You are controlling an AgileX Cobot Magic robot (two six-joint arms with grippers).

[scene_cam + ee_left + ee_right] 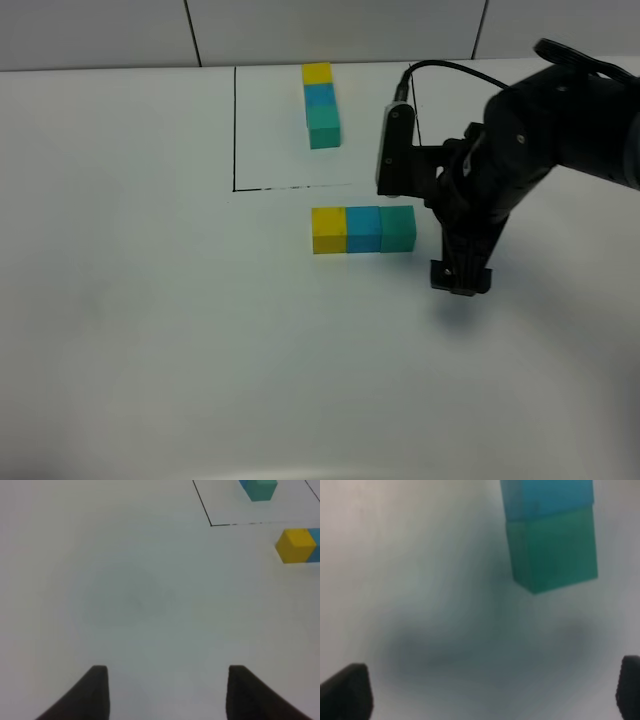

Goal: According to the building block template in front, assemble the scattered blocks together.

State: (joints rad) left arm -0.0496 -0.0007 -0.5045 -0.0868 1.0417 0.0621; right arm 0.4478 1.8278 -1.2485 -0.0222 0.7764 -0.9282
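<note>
Right tool spread wide, matte cubes touching in row

Chunky black right arm.
Thin black cable at its eleven o'clock runs into a black wrist box; fingertips dark.

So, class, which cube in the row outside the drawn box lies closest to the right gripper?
The teal-green cube, at the row's end by the right gripper; the blue cube is mid-row, the yellow cube farthest.
</note>
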